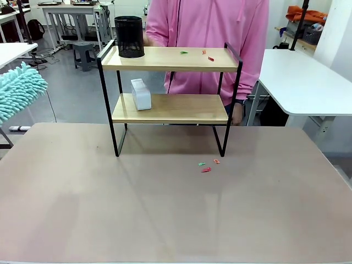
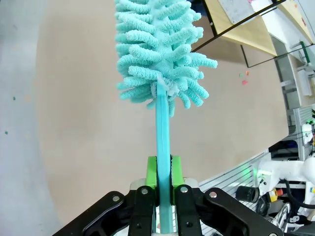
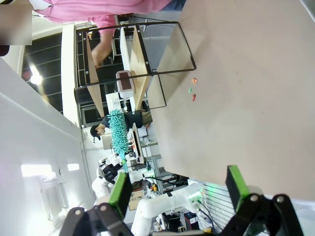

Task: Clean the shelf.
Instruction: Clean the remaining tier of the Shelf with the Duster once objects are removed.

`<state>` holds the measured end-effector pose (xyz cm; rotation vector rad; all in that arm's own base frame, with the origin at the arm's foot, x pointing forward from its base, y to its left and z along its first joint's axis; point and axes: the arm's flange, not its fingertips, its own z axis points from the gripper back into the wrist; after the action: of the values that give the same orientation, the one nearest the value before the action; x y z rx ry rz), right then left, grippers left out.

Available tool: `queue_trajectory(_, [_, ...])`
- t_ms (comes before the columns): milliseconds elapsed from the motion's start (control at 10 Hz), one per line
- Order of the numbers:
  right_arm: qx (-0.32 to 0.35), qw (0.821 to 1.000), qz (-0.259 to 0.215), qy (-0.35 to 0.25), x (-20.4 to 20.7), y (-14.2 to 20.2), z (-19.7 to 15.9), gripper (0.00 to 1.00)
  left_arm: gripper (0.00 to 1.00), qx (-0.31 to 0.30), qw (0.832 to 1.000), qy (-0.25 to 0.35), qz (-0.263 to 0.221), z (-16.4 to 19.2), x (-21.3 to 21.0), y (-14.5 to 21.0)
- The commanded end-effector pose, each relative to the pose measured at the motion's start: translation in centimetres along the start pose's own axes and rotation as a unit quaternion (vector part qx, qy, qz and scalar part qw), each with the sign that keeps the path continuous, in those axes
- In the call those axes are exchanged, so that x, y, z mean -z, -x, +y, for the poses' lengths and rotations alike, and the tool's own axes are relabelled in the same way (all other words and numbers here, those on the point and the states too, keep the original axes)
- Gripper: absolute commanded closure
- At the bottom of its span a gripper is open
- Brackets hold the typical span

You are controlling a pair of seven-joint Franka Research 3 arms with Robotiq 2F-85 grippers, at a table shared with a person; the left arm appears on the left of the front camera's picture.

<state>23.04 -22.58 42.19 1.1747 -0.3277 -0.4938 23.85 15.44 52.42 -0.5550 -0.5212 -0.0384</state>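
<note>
Grip first: in the left wrist view your left fingers (image 2: 153,173) are clenched on the flat teal plastic handle of the duster (image 2: 160,54), green pads pressed to both of its sides. Its head is a bushy plume of soft chenille strands. The front view adds where that head hangs: at the picture's left edge, off the tabletop's (image 1: 137,220) left side and about level with the shelf's boards.

In the right wrist view your right fingers (image 3: 120,189) stand wide apart, released, with nothing between them.

On the smooth, beige, faintly glossy tabletop, a few small red and green scraps (image 1: 207,166) lie just in front of the shelf's right front leg.

The shelf (image 1: 165,60) stands at the middle of the tabletop's far edge: two pale wood boards in a thin black metal frame. A black mesh cup (image 1: 129,37), cylindrical, sits at the left end of the top board, and more scraps (image 1: 204,54) lie towards its right end. A white, rounded box (image 1: 141,94) stands on the lower board's left part.

Beyond it stands a person in a pink top (image 1: 209,27).
</note>
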Motion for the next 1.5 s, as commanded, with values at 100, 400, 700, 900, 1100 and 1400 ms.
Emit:
queue_trajectory(100, [-0.013,1.0,0.0,-0.001,0.0,0.1,0.0,0.0,0.88,0.008,1.0,0.01,-0.002,0.1,0.0,0.0])
queue_trajectory(400, [-0.013,1.0,0.0,-0.001,0.0,0.1,0.0,0.0,0.88,0.008,1.0,0.01,-0.002,0.1,0.0,0.0])
queue_trajectory(700, [-0.013,1.0,0.0,-0.001,0.0,0.1,0.0,0.0,0.88,0.01,1.0,0.005,-0.004,-0.9,-0.5,-1.4])
queue_trajectory(900, [-0.013,1.0,0.0,-0.001,0.0,0.1,0.0,0.0,0.88,0.01,0.999,-0.014,-0.027,-4.1,-3.3,-6.7])
queue_trajectory(1100, [-0.013,1.0,0.0,-0.001,0.0,0.1,0.0,0.0,0.88,-0.022,0.997,-0.078,-0.019,-9.3,-6.7,-12.9])
queue_trajectory(1400, [-0.013,1.0,0.0,-0.001,0.0,0.1,0.0,0.0,0.88,0.031,0.996,-0.082,0.018,-17.3,-6.3,-19.1])
